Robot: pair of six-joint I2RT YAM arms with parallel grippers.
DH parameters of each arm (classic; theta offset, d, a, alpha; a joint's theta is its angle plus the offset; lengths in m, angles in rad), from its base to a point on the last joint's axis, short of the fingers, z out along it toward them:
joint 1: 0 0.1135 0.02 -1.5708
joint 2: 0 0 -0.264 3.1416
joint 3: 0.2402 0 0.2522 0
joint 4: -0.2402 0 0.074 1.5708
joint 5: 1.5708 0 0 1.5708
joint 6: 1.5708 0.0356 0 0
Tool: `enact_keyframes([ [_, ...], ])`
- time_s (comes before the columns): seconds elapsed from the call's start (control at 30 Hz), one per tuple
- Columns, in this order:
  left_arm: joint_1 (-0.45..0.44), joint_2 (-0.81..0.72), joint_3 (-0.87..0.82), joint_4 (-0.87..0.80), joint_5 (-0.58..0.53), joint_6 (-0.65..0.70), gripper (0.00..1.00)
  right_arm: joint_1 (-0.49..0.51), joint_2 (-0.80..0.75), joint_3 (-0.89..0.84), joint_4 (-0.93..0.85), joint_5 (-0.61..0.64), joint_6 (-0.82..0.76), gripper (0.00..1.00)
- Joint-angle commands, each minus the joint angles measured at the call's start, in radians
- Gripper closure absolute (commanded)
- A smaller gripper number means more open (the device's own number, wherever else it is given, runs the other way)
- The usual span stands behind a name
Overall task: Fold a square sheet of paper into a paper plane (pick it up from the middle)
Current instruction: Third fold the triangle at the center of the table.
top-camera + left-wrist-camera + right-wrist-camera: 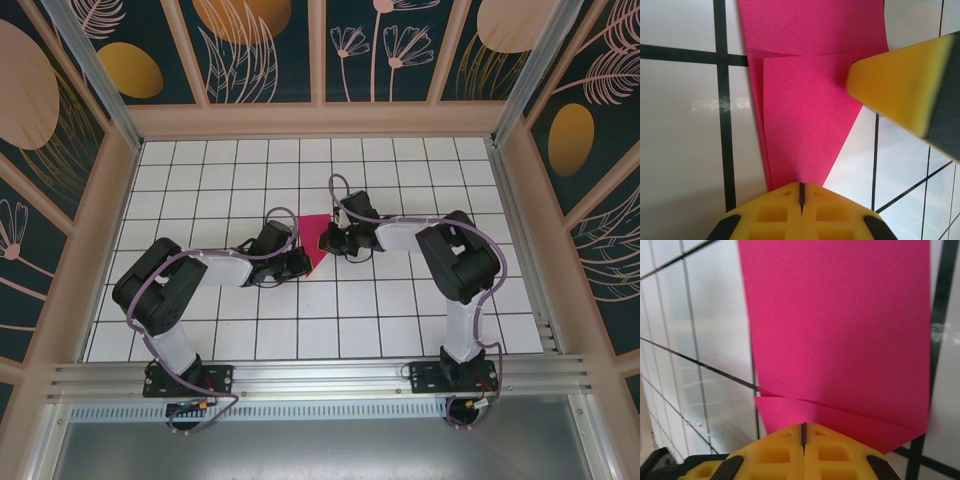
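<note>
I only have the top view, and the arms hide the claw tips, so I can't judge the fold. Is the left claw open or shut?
Observer: Shut. The left wrist view shows the left claw with pads together at the narrow end of the paper.
Operator: And the other one?
Observer: The right claw is shut too, its pads at the paper's edge. I can't tell whether it is pinching or just pressing.
Operator: Any folds in the paper?
Observer: Yes. Both wrist views show a folded-over layer with a crease running across the paper.
</note>
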State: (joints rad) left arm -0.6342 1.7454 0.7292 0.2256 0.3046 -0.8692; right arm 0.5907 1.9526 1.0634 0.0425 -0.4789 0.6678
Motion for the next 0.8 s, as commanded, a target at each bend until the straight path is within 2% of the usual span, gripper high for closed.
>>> enact_keyframes([
  [0.0,0.001,-0.008,0.006,-0.135,-0.031,0.059,1.00,-0.003,0.030,-0.001,-0.039,0.014,-0.016,1.00],
  [0.1,0.001,-0.026,0.047,-0.157,-0.041,0.164,1.00,-0.006,0.038,-0.001,-0.068,0.039,-0.036,1.00],
  [0.23,0.002,-0.077,0.063,-0.092,-0.003,0.245,0.94,-0.010,0.051,-0.001,-0.087,0.036,-0.049,1.00],
  [0.4,0.002,-0.037,0.056,0.046,0.058,0.244,0.92,-0.008,0.061,-0.006,-0.079,0.028,-0.044,1.00],
  [0.77,0.001,0.086,0.082,0.027,0.068,0.243,0.96,-0.008,0.067,-0.020,-0.076,0.028,-0.033,1.00],
])
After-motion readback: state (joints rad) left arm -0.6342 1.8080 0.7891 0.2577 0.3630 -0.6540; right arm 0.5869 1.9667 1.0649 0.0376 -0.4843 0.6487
